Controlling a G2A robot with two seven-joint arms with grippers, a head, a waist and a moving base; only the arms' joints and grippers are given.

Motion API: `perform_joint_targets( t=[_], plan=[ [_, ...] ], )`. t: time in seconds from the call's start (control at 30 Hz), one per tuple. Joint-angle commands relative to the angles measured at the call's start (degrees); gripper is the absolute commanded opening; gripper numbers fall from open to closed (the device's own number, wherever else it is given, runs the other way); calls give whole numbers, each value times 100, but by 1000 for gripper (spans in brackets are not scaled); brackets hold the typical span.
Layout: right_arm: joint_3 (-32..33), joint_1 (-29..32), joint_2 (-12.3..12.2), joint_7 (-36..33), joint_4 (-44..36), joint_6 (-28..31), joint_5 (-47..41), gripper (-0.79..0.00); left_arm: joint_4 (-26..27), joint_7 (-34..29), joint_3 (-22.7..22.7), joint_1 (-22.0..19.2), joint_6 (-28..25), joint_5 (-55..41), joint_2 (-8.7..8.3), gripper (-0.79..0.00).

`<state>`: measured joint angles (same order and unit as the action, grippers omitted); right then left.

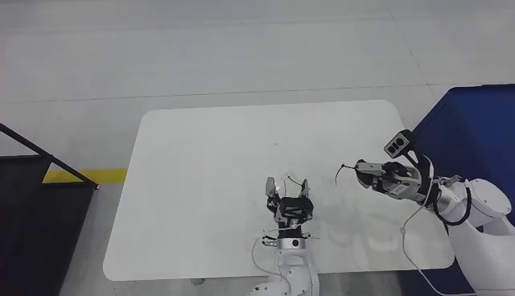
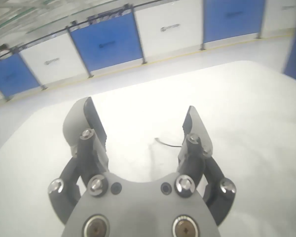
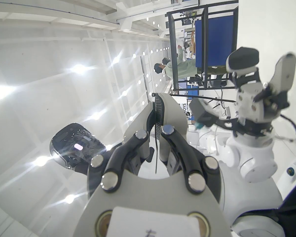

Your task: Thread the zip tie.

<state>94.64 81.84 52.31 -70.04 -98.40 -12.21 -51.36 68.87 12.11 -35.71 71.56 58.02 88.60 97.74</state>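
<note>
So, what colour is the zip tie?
Black; the thin plastic zip tie shows best in the right wrist view.

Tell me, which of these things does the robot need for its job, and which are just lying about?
Job: zip tie, right gripper shut on it, open left gripper, thin black strip near it, perhaps a tie, white table.
Just about: blue partition, black rail beside the table.

The white tabletop point(image 1: 193, 175) has rounded corners. A thin black strip point(image 2: 168, 144), possibly a zip tie, lies near its middle. A tiny dark speck point(image 1: 278, 145) sits toward 12 o'clock from the middle.
</note>
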Motion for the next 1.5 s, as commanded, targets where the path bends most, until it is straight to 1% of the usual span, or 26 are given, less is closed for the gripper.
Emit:
perform_joint_targets(
  t=[0.0,0.1,0.2,0.3,0.43,0.5,0.6,0.7,0.73,0.77,0.83,0.97,1.0,1.07,1.17,1.3,1.4,1.43,1.47],
  plan=[
    [-45,-6,0,-58,-270,-168,-95,-785,358,69,-484,135,-2,-246,-5,0],
    [-135,-52,-4,49,-790,-373,-42,-785,972,467,-1236,559,-2,-245,-68,0],
    [-292,-120,-7,160,-1306,-695,-19,-785,1666,741,-1815,1039,-2,-173,-124,0],
    [-501,-279,1,319,-1619,-968,-62,-785,2309,872,-2185,1433,-11,-123,-179,0],
    [-840,-526,18,451,-1754,-1135,-15,-785,2978,985,-2411,1943,-396,102,-282,0],
    [-1006,-659,28,495,-1769,-1197,3,-785,3271,1050,-2458,2225,-920,419,-361,0],
    [-1182,-861,41,532,-1770,-1210,45,-785,3846,1015,-2704,2654,-1711,822,-486,0],
    [-1305,-1015,50,521,-1706,-1209,47,-785,4455,664,-2939,3088,-2973,947,-623,0],
    [-1343,-1059,52,473,-1681,-1201,44,-785,4685,519,-3078,3226,-3185,970,-659,0],
    [-1369,-1102,53,428,-1636,-1178,58,-785,4886,432,-3190,3331,-3207,975,-677,0],
    [-1353,-1198,42,493,-1522,-1003,383,-785,4924,402,-3211,3362,-3209,988,-682,0],
    [-1529,-1345,32,972,-1043,-637,1424,-785,4924,402,-3211,3362,-3209,988,-682,0],
    [-1659,-1411,38,1107,-886,-586,1718,-785,4924,402,-3211,3362,-3209,988,-682,0],
    [-2048,-1565,55,1161,-573,-452,2371,-785,4924,402,-3211,3362,-3209,988,-682,0],
    [-2600,-1799,117,1592,-18,-54,3321,-785,4924,402,-3211,3362,-3209,988,-682,0],
    [-3137,-2138,224,1930,669,-103,3853,-785,4924,402,-3211,3362,-3209,988,-682,0],
    [-3385,-2336,271,1816,930,-307,4050,-785,4924,402,-3211,3362,-3209,988,-682,0],
    [-3437,-2379,277,1764,974,-366,4121,-671,4924,402,-3211,3362,-3209,988,-682,0],
    [-3481,-2413,278,1718,1018,-431,4226,-437,4924,402,-3211,3362,-3209,988,-682,0]
  ],
)
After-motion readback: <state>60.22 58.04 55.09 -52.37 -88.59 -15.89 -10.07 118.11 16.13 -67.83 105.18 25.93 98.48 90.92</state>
